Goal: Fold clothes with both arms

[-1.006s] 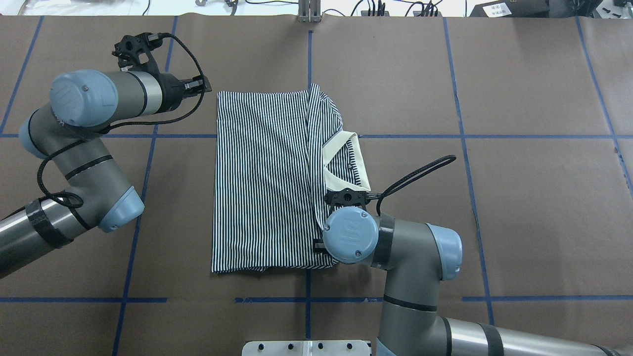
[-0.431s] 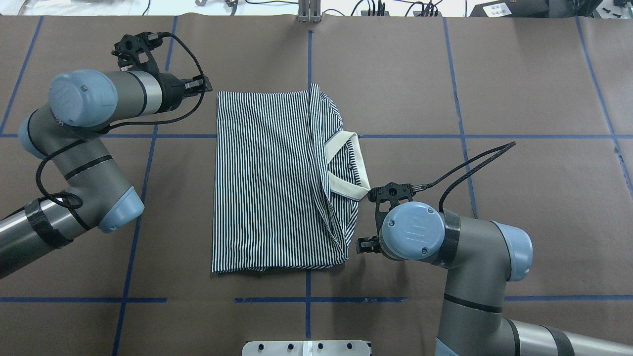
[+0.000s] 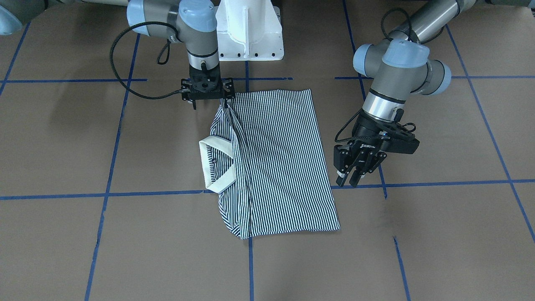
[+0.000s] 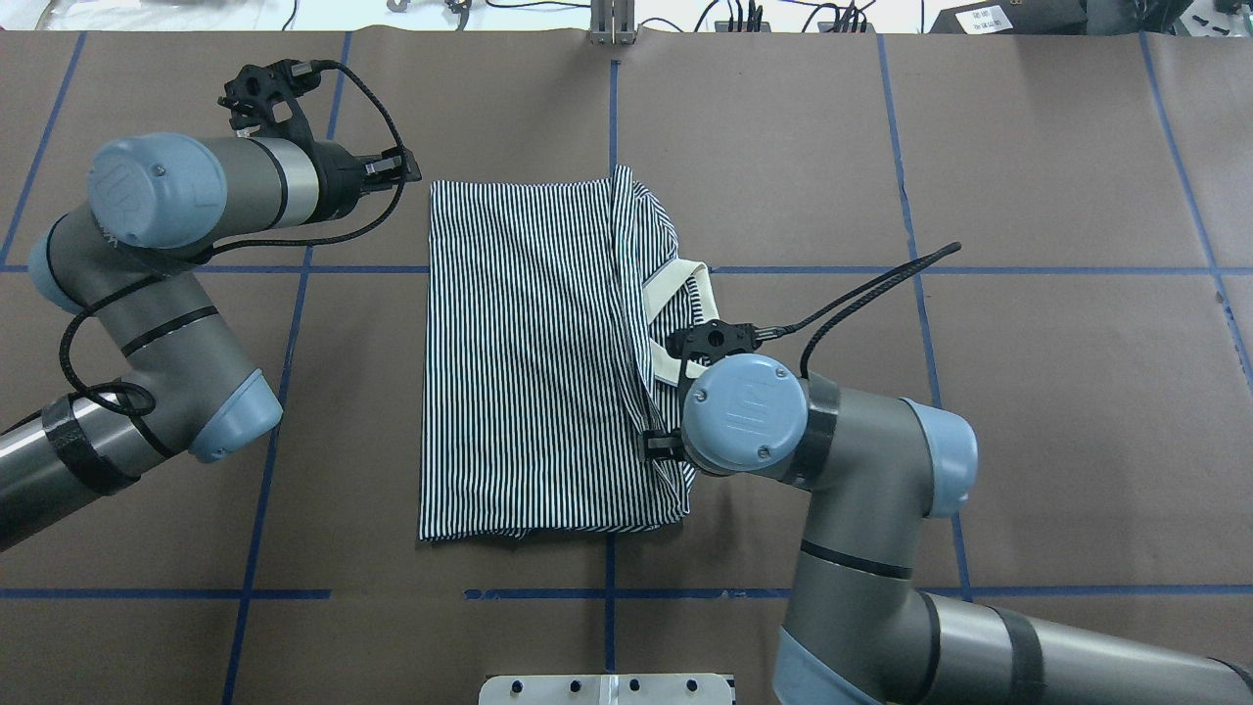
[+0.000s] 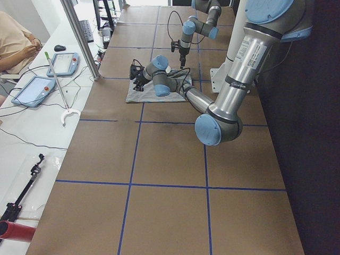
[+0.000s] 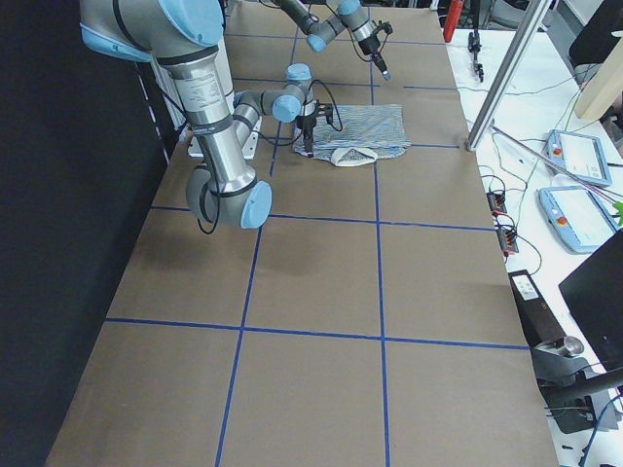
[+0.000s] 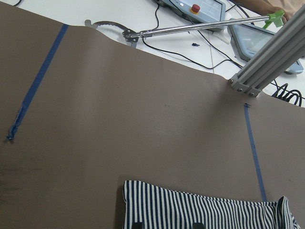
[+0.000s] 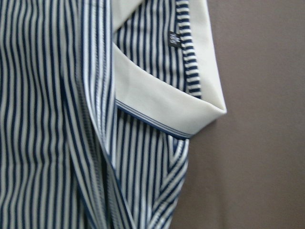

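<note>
One polo shirt (image 4: 524, 362) — navy-and-white stripes, folded to a tall rectangle, lying flat at the centre of the table (image 4: 1067, 147). Its cream collar (image 3: 207, 167) pokes out past the folded edge, towards the left of the front-facing frame.

Two arms, itemised:
- The right pincer (image 3: 209, 94) points straight down over the shirt's corner at the folded edge, near the top centre of the front-facing frame. Its fingers are wide open. Its wrist camera is filled with stripes and collar at close range.
- The left pincer (image 3: 347, 182) has its fingers parted and grips nothing. It is raised above the table just beside the shirt's plain edge, right of centre in that frame.

Blue tape lines (image 4: 979, 270) grid the brown table.
</note>
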You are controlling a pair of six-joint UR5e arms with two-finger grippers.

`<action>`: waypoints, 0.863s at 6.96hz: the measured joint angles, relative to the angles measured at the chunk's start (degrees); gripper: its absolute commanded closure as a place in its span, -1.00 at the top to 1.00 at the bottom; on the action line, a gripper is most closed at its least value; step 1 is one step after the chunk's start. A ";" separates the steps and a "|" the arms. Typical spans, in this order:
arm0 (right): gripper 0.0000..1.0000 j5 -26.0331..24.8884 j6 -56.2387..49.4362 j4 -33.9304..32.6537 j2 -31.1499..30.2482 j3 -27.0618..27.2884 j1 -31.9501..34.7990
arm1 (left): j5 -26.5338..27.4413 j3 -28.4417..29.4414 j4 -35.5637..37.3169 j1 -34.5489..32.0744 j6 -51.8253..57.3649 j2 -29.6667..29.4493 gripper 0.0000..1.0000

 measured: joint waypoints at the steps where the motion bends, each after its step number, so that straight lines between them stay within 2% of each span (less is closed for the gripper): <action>1: 1.00 -0.06 0.54 0.17 3.33 -3.82 0.12 | -0.30 -1.13 0.04 -0.01 -0.02 0.94 -0.09; 3: 1.00 -0.17 0.35 0.11 6.06 -8.14 0.17 | -0.44 -2.13 0.05 -0.01 -0.09 1.79 -0.09; 6: 1.00 -0.34 -0.76 0.04 7.49 -11.51 0.46 | -0.52 -2.48 0.05 0.07 -0.67 2.36 -0.09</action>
